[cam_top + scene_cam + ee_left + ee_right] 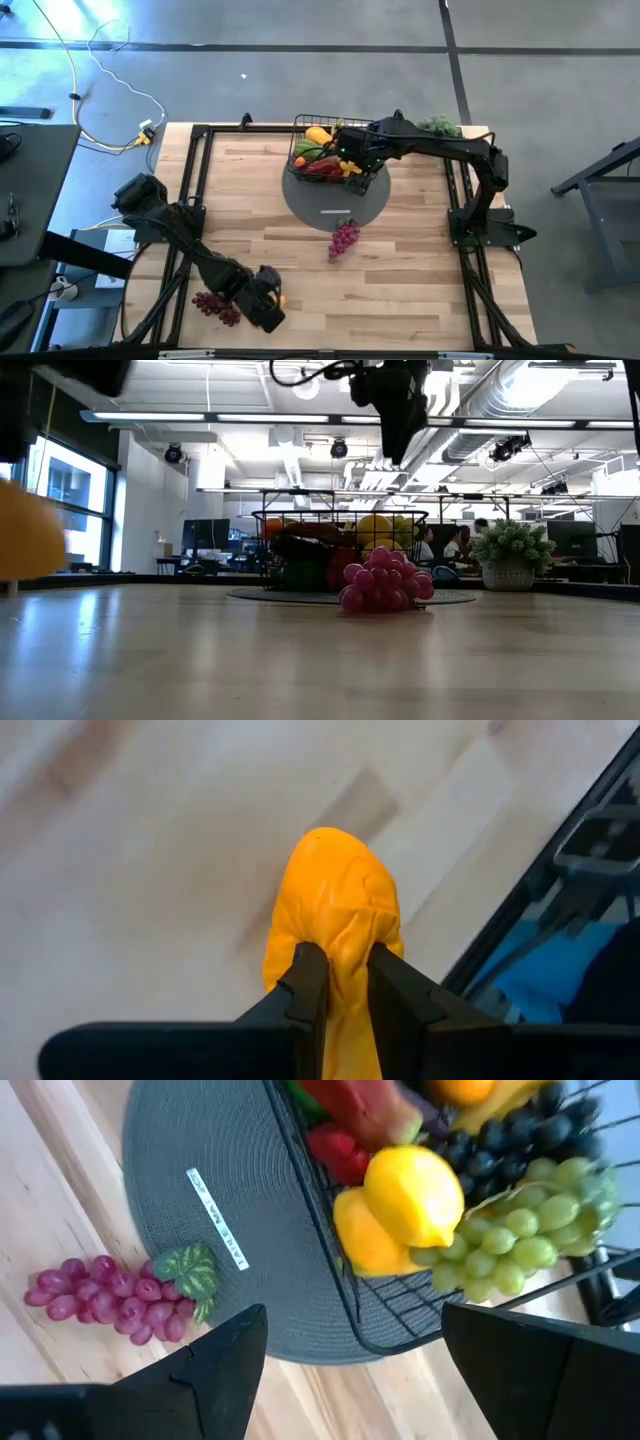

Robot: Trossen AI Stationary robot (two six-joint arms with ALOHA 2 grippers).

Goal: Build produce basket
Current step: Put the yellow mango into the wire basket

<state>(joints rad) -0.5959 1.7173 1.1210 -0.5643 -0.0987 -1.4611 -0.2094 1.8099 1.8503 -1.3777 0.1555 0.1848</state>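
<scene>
The black wire basket stands on a grey round mat at the far middle of the table and holds lemons, green and dark grapes, and red and orange pieces. A purple grape bunch lies at the mat's near edge. A dark red bunch lies near the front left. Beside it my left gripper is shut on a soft orange fruit. My right gripper hangs open above the basket's near side, with nothing between its fingers. My left gripper pinches the orange fruit between its two fingers, on the fruit's near part. The fingers slant steeply down from above. The skin is wrinkled and squeezed in where they meet it. The fruit hangs clear of the table.
A bushy grey-green plant in a pot stands at the far right corner. A black frame runs along the table's edges. Bare wood lies between the mat and the front edge.
</scene>
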